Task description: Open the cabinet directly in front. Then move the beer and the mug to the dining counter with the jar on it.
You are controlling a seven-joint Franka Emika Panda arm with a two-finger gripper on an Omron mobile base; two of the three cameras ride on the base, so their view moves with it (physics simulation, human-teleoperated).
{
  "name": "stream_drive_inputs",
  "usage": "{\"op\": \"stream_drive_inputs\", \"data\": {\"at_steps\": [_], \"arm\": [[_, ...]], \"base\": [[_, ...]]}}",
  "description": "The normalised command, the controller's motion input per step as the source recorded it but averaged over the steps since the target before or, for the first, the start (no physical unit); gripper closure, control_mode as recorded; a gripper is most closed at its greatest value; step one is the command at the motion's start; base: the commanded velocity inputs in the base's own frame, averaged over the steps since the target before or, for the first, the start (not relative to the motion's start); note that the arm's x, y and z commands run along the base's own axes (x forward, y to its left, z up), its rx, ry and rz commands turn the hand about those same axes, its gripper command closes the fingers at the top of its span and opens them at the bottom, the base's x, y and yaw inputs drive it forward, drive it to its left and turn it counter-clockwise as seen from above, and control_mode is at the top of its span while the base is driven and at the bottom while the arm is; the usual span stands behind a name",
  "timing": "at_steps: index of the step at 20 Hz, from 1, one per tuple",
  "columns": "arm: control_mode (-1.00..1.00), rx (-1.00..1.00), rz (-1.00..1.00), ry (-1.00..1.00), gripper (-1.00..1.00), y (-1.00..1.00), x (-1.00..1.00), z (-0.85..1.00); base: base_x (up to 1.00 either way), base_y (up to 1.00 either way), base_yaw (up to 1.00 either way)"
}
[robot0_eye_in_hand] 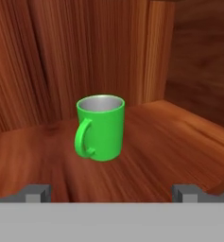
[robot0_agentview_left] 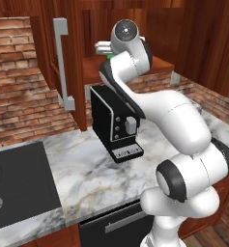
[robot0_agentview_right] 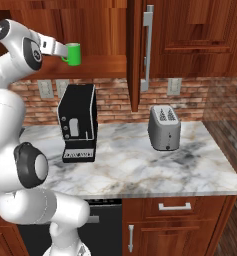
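Cabinet open. Your gripper, jaws wide and empty, faces mug upright on cabinet shelf. Left for you: grasp mug, carry to dining counter; beer too.

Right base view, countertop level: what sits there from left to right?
Black coffee machine → silver toaster. Above them, the green mug stands on the open cabinet's shelf, left of the door's grey handle.
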Motion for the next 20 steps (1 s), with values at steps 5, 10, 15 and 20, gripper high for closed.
{"op": "stream_drive_inputs", "data": {"at_steps": [5, 10, 15, 20], "arm": [[-1.00, 0.00, 0.00, 0.00, -1.00, 0.18, 0.25, 0.00], [-1.00, 0.00, 0.00, 0.02, -1.00, 0.03, 0.08, 0.00], [-1.00, 0.00, 0.00, 0.00, -1.00, 0.00, 0.05, 0.00], [-1.00, 0.00, 0.00, 0.00, -1.00, 0.00, 0.17, -0.05]], "base": [[0.00, 0.00, 0.00], [0.00, 0.00, 0.00], [0.00, 0.00, 0.00], [0.00, 0.00, 0.00]]}}
